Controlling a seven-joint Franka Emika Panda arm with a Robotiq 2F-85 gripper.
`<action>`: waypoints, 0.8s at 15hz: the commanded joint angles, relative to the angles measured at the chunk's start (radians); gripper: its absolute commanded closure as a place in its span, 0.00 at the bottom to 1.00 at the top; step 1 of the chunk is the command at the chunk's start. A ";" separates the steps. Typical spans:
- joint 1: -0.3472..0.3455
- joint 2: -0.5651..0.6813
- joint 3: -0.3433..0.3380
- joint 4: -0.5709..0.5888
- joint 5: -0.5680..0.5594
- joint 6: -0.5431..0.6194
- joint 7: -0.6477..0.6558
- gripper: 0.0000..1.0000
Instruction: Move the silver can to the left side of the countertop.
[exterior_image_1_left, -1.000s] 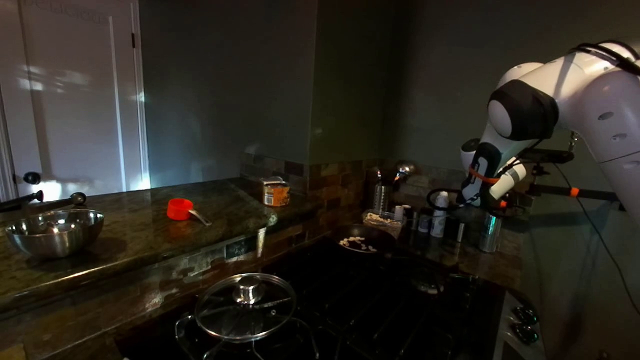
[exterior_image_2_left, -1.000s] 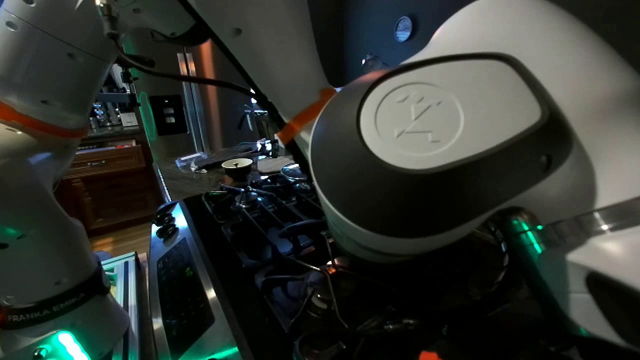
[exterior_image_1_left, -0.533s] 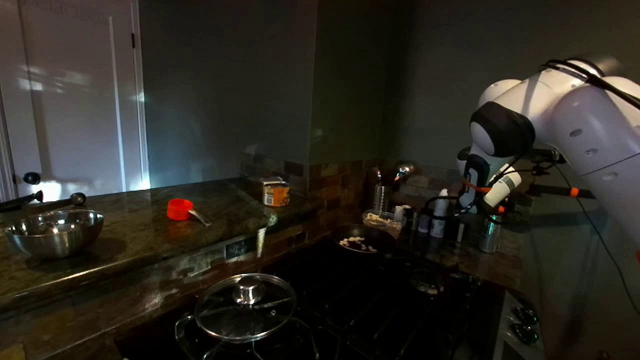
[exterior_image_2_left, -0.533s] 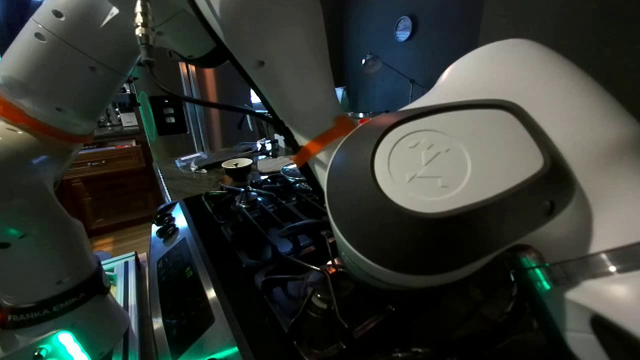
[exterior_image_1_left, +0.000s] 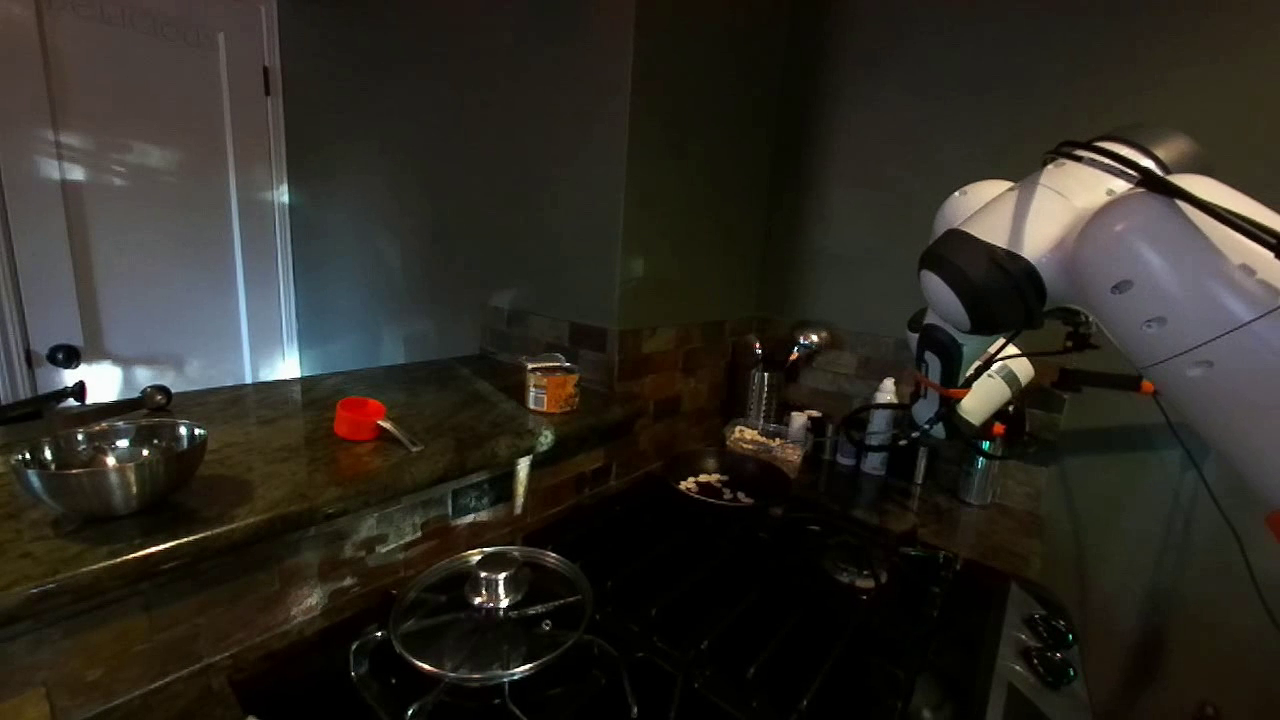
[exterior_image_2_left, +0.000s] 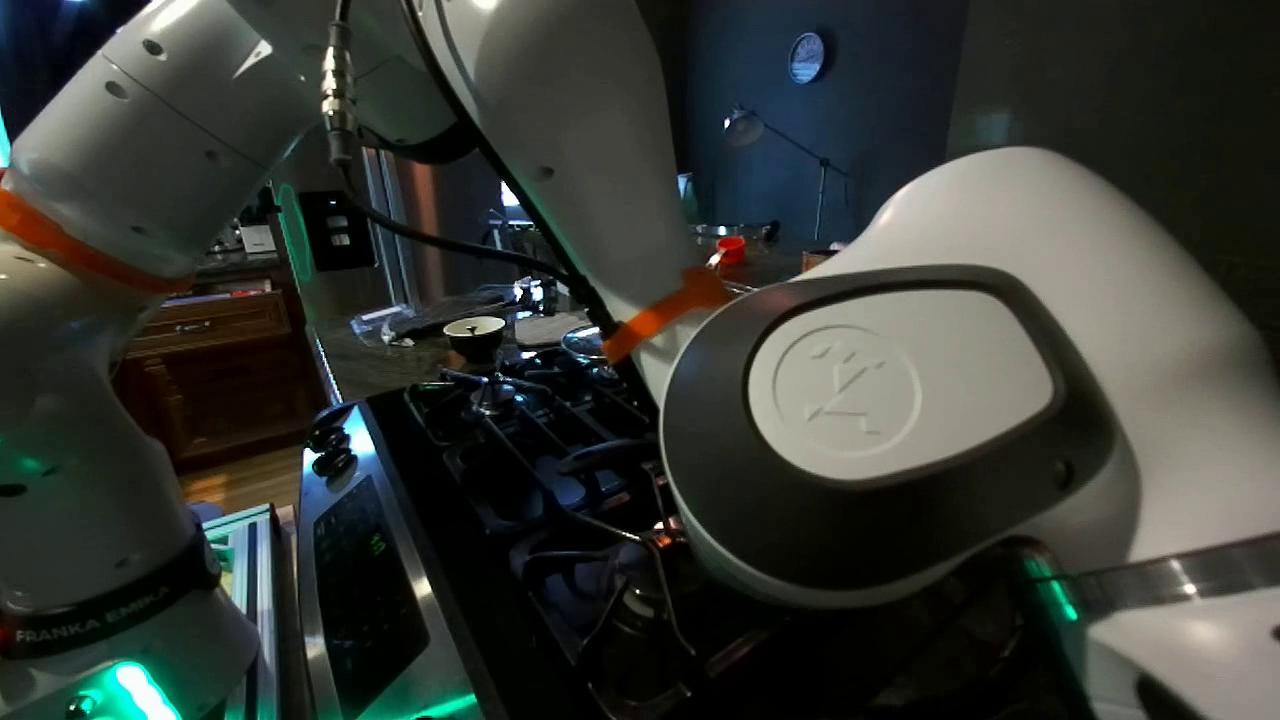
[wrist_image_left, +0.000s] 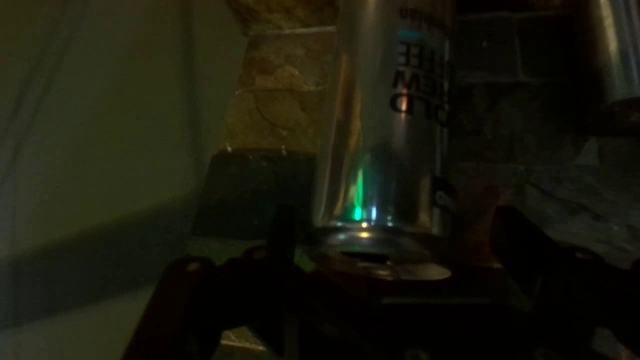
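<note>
Far past the black stove (exterior_image_1_left: 720, 610), on the right in an exterior view, the silver can (exterior_image_1_left: 978, 480) stands upright near the wall (exterior_image_1_left: 1130, 500). The robot hand (wrist_image_left: 395, 225) is by its top. From the wrist view, its two fingers (wrist_image_left: 282, 235) are wide apart, one on each side of the can, with a gap showing on the right. Whether the left one touches the can, I cannot tell.

A moment ago the white arm (exterior_image_1_left: 1170, 260) was higher and more to the right. Its big round joint (exterior_image_2_left: 890, 400) has sunk, so the red cup (exterior_image_2_left: 731, 250) shows better than it did. The cup, the bowl (exterior_image_1_left: 110, 475) and the jar (exterior_image_1_left: 552, 388) have not moved on the long counter (exterior_image_1_left: 270, 470) at the left.

The can is smooth, shiny metal, round like a tube, with black letters and a bright rim. Rough brown stone tiles (wrist_image_left: 280, 75) show past it in the wrist view. The counter is dark, spotty stone with a thick round edge. The bowl is wide and steel, the cup has a metal handle, and the jar has an orange label. Near, over the stove, is a clear glass lid (exterior_image_1_left: 490, 630) with a metal knob.
</note>
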 joint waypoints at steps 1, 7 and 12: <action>0.018 0.051 -0.019 -0.012 0.067 0.029 -0.018 0.28; 0.063 0.047 -0.058 -0.038 0.115 0.064 -0.015 0.64; 0.152 -0.059 -0.119 -0.158 0.081 0.091 -0.157 0.72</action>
